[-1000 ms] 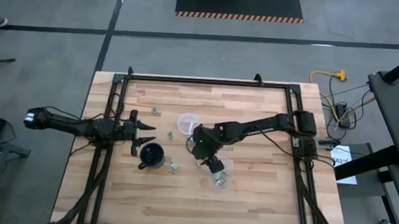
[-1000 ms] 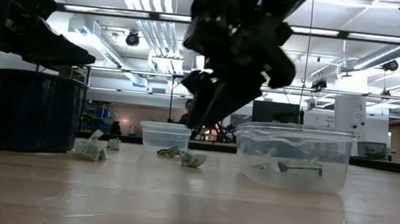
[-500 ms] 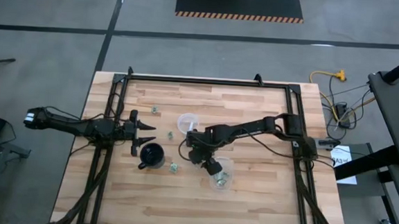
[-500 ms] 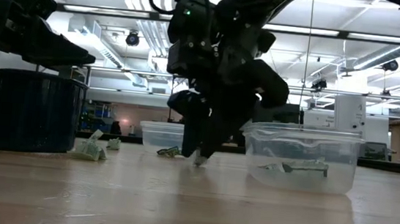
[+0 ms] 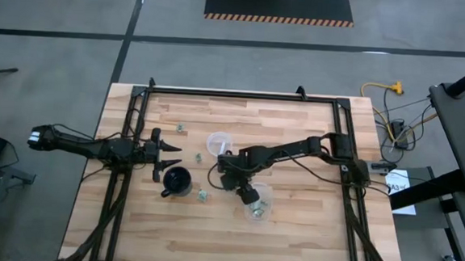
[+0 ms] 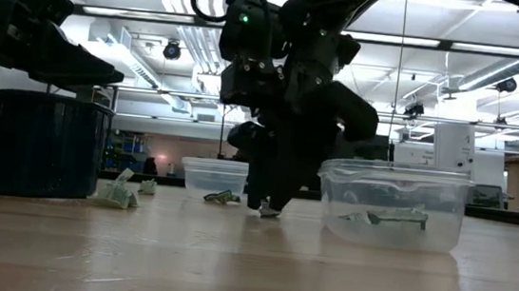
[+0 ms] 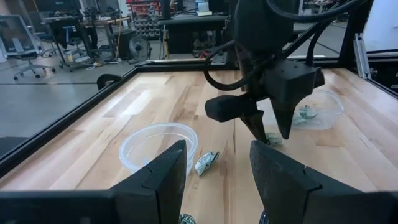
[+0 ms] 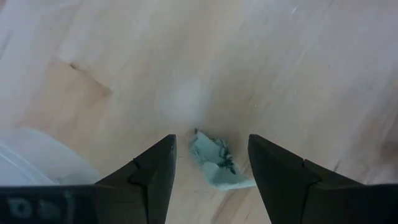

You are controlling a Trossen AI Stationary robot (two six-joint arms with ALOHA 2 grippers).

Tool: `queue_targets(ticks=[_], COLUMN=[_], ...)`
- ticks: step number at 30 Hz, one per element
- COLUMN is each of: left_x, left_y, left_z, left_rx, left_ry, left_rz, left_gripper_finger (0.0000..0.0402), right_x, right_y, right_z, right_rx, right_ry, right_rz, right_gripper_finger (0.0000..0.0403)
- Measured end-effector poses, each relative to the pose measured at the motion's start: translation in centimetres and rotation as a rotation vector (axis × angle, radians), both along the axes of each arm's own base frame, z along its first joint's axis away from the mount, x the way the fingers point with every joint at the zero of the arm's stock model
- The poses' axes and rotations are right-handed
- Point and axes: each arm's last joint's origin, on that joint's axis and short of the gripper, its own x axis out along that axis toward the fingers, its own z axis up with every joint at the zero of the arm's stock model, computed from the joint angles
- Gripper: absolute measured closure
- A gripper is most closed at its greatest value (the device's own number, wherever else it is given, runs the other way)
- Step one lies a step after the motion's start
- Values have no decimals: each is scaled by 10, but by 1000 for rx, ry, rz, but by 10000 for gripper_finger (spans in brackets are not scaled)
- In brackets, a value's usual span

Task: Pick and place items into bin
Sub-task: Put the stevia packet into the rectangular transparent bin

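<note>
Small pale green and whitish pieces lie scattered on the wooden table: one [image 5: 203, 196] near the black mug [image 5: 178, 180], others [image 5: 199, 155] [image 5: 181, 128] farther back. My right gripper [image 8: 211, 142] points down at the table, open, its fingers standing on either side of one crumpled green piece [image 8: 214, 160] that lies flat on the wood; in the low view this piece [image 6: 270, 210] sits under the fingertips. A clear bin [image 5: 256, 203] beside it holds several pieces [image 6: 382, 217]. My left gripper [image 5: 166, 152] waits open, raised, just beyond the mug.
A second clear bin [image 5: 220, 142] stands behind the right gripper, also seen as the round tub [image 7: 158, 143] in the left wrist view, with a piece [image 7: 206, 163] beside it. Black frame rails [image 5: 137, 108] border the table. The near part of the tabletop [image 5: 209, 242] is bare wood.
My right gripper has come down from above the table to the tabletop and shifted a little toward the table's left, away from the near bin. Its fingers now stand around the green piece. The near bin, with the pieces in it, has shifted a little to the right; the far bin and mug have stayed put.
</note>
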Motion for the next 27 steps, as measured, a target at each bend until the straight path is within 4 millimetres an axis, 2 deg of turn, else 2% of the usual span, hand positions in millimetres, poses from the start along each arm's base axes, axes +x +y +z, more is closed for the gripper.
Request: queue_targets(ticks=[9,19,27], left_x=[0,0,0], left_y=[0,0,0], left_z=[0,0,0], left_rx=[0,0,0], left_ry=[0,0,0], left_rz=[0,0,0], left_gripper_finger=[240,240,240], right_x=[6,4,2], right_y=[12,32,39], right_z=[13,33,32], right_rx=[-3,-119,-105], right_ry=[19,89,101], right_rz=[-192,-469,-522], right_gripper_finger=[211,211,211])
